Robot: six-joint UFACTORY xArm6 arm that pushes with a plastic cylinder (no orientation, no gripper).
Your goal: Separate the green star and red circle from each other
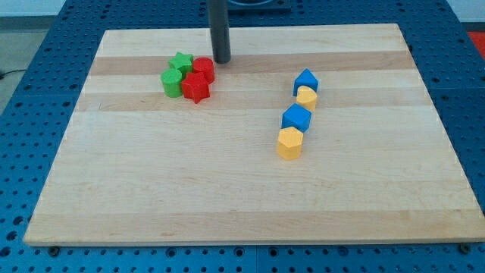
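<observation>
The green star (181,62) and the red circle (203,68) touch each other in a tight cluster at the view's upper left. A green block (172,81), round-edged, and a red star (195,88) sit just below them in the same cluster. My tip (221,60) stands on the board just right of the red circle, nearly touching it. The rod rises straight up out of the view's top.
A column of blocks runs right of centre: a blue block (305,80), a yellow block (306,97), a blue block (296,118) and a yellow hexagon (289,142). The wooden board (242,205) lies on a blue perforated table (38,45).
</observation>
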